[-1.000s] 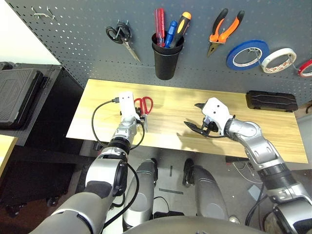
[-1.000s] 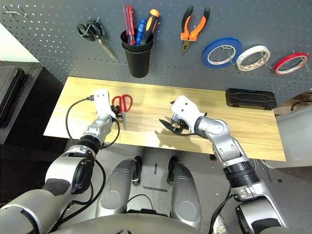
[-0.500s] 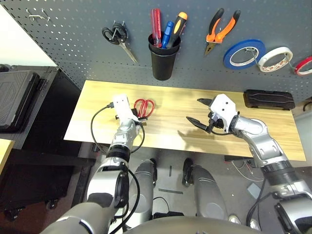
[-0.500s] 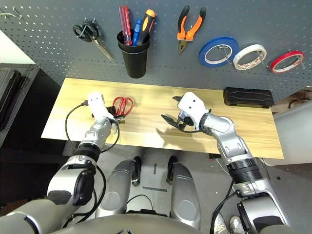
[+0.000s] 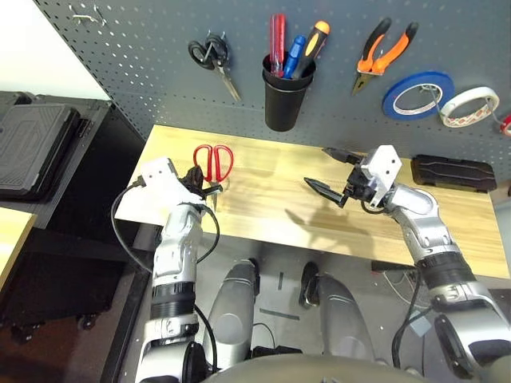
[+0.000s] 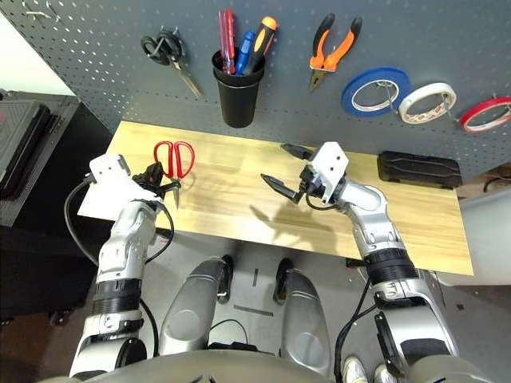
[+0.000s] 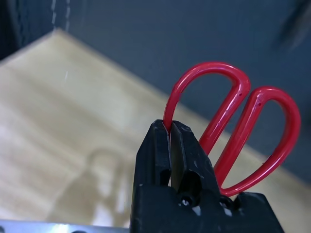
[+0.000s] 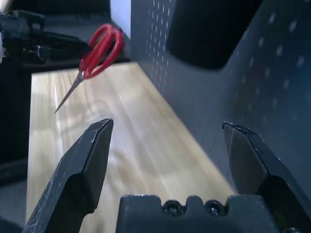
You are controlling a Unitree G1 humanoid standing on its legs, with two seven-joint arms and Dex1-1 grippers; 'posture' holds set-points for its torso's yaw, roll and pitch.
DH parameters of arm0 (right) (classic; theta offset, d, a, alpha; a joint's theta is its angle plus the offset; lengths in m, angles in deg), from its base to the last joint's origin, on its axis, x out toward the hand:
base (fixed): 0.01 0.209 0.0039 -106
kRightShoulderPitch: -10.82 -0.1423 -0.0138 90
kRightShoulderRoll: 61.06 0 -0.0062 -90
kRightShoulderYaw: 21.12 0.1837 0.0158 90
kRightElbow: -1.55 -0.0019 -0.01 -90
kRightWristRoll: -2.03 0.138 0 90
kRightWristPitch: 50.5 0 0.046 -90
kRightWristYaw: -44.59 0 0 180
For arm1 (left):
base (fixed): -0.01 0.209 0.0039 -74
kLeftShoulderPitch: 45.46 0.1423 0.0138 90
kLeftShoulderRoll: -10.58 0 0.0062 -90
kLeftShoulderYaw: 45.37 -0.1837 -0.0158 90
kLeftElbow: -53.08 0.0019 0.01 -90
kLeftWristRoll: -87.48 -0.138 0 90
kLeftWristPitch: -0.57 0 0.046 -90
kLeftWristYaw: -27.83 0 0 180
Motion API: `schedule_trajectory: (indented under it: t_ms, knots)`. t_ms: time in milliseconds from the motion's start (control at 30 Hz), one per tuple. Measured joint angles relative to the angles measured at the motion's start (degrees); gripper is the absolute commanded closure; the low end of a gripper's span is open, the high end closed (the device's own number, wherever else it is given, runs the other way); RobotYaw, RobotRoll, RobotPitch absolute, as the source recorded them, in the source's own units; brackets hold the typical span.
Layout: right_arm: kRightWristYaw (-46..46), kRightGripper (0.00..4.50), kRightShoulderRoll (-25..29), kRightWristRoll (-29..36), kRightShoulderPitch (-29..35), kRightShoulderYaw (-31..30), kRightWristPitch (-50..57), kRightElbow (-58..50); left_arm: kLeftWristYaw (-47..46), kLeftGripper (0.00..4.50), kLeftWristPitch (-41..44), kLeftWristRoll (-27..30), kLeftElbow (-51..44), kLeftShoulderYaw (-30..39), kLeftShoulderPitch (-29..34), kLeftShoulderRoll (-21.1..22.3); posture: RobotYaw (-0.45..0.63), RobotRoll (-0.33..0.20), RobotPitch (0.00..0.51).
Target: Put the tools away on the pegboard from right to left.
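The left gripper [image 7: 169, 145] is clenched on the red-handled scissors [image 5: 212, 162], its two fingers pinched on one handle loop, as the left wrist view shows. The scissors are lifted above the wooden table [image 5: 263, 199], the loops up and the blades pointing down; from the head views it is hard to tell if the tip is fully free of the wood, but it seems so. The right gripper [image 5: 335, 170] hangs over the middle of the table with its fingers spread wide and nothing between them.

On the pegboard [image 5: 144, 56] the orange-handled pliers [image 5: 383, 53], the red-handled screwdriver [image 5: 276, 40] (standing in the black cup [image 5: 286, 100]) and the red tape ring [image 6: 485, 113] are already in place, so the scissors look like the last tool. The pegboard seems the likely place for them.

The risk is in the grip: only one thin loop is held, so the scissors can swing or twist when the arm reaches up, and the loop may then miss the hook. The black-handled scissors [image 5: 211, 57] hang near the path and could be knocked.
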Motion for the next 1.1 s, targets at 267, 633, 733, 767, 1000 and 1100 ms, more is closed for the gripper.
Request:
schedule_trajectory:
  t_ms: [267,633,733,767,1000,1100]
  knots:
    - [-6.8,0.00,0.9,6.9,-0.7,4.1,1.0,0.6,3.4,4.48,0.7,6.7,-11.5,1.5,-1.0,3.1,0.42,0.000,0.243]
    - [-8.9,0.00,4.8,14.8,-0.4,8.3,10.0,-10.5,3.3,4.48,8.5,14.2,-18.2,3.5,-9.6,9.9,0.38,0.000,0.231]
    - [-9.5,0.00,6.4,16.5,-0.4,10.0,12.1,-11.5,3.1,4.48,9.7,14.7,-18.1,3.7,-11.2,10.6,0.36,0.000,0.223]
    - [-9.6,0.00,6.8,17.1,-0.5,10.6,12.8,-11.7,3.1,4.48,9.9,15.0,-18.0,3.7,-11.8,10.7,0.36,0.000,0.221]
    - [-10.7,0.00,8.9,19.2,-2.2,12.5,16.7,-12.8,3.4,4.48,10.6,15.4,-14.2,3.8,-15.4,11.6,0.33,0.000,0.213]
    - [-10.5,0.00,9.0,19.7,-2.4,12.6,18.2,-14.4,3.7,4.48,10.7,15.4,-12.4,3.8,-16.0,11.7,0.32,0.000,0.209]
